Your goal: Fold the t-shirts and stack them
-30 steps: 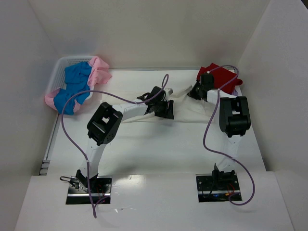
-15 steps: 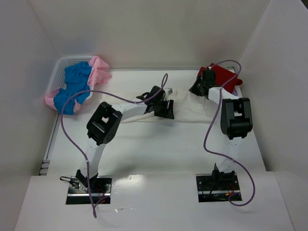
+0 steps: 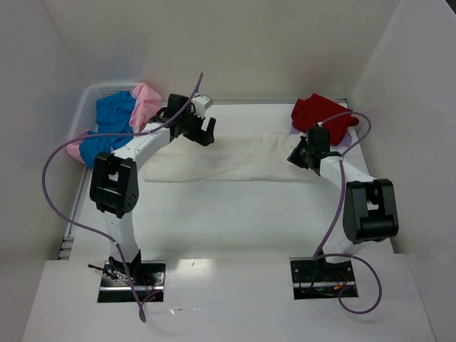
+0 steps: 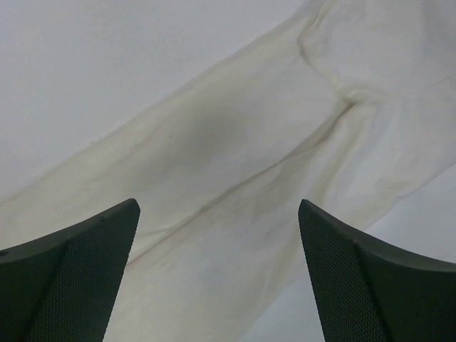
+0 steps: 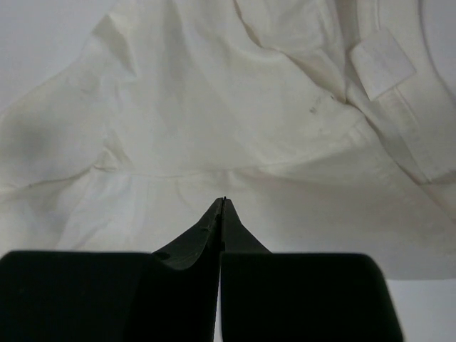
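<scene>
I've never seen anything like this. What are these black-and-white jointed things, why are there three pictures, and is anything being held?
These are two robot arms bolted to a white table, each ending in a two-finger gripper. The wide picture looks down from above and behind them. The other two are taken from the wrists; the dark shapes are each arm's own fingers. A cream-white t-shirt lies spread on the table, a red t-shirt is bunched far right, a blue t-shirt and a pink t-shirt sit in a white basket far left. The left gripper hangs wide open over the cream cloth; the right gripper is shut, seemingly pinching nothing.
</scene>
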